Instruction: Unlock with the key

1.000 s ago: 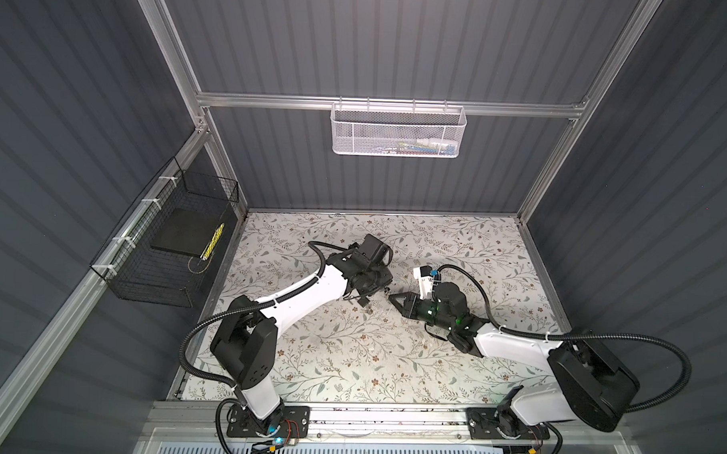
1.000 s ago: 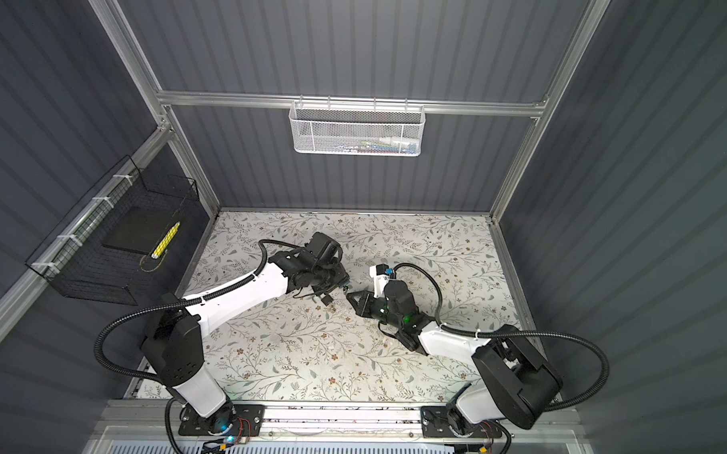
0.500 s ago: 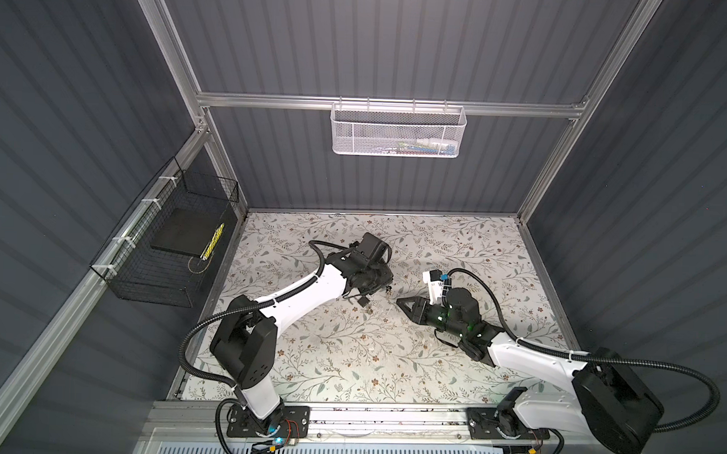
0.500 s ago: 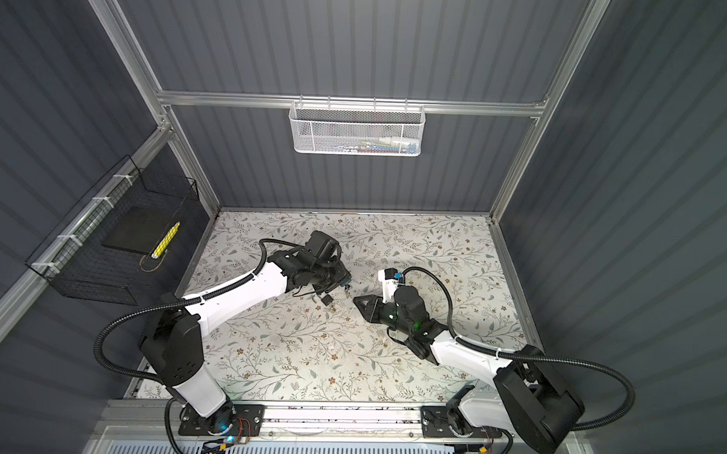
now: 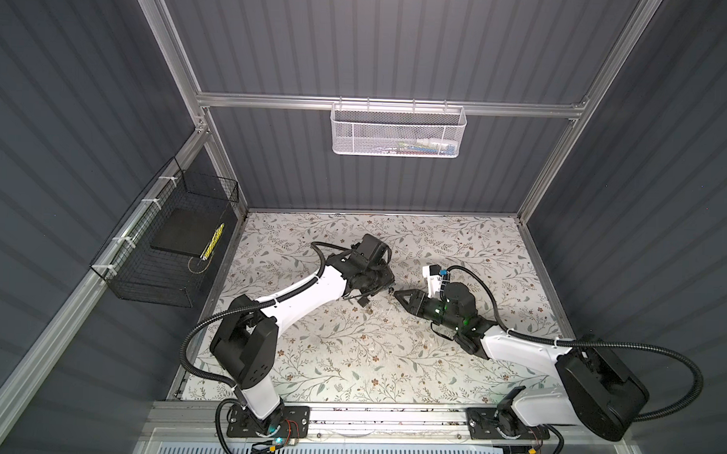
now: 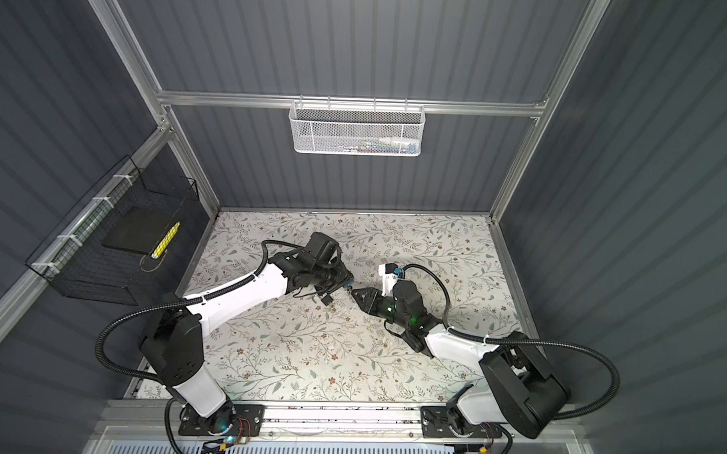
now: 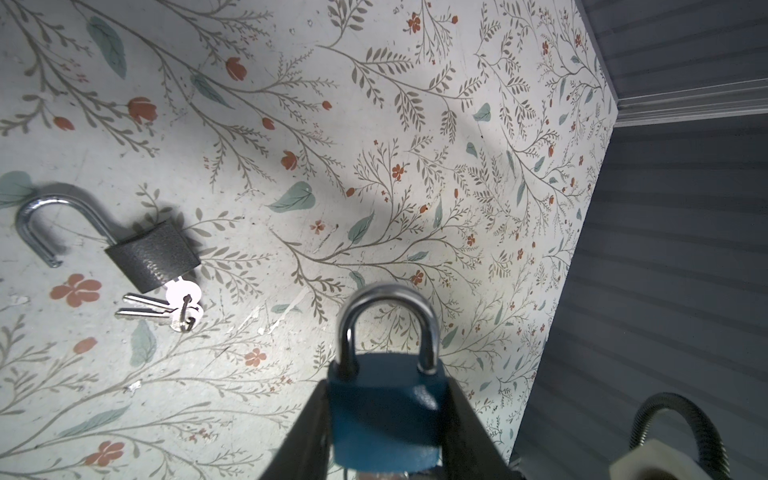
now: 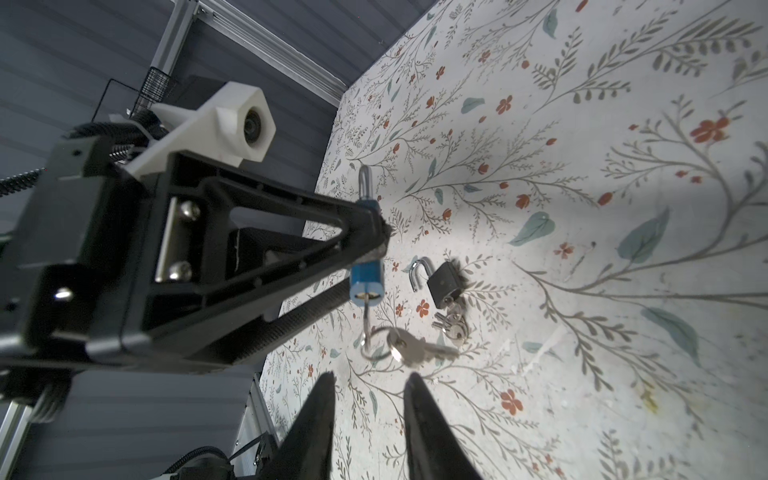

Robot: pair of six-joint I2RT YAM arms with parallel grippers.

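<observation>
Key (image 8: 365, 318) apparently sitting in keyhole of blue padlock (image 8: 365, 279), spare key (image 8: 419, 348) dangling below. Left gripper (image 7: 386, 399) clamping padlock body above table (image 8: 582, 291), shackle (image 7: 386, 293) closed. Right gripper (image 8: 371, 380) hovering just short, jaws parted, holding nothing. Turning step pending: needing pinch on key head, then twist.

padlock (image 7: 384, 419) in left gripper (image 7: 386, 388), key (image 8: 365, 320) in it, 2nd padlock (image 7: 151, 255) on table (image 7: 374, 104)

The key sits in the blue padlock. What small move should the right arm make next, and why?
Probably ease the open right gripper forward and close its fingers on the inserted key, ready to turn it: the blue padlock, held by the left gripper, has its shackle shut, and nothing holds the key.
</observation>
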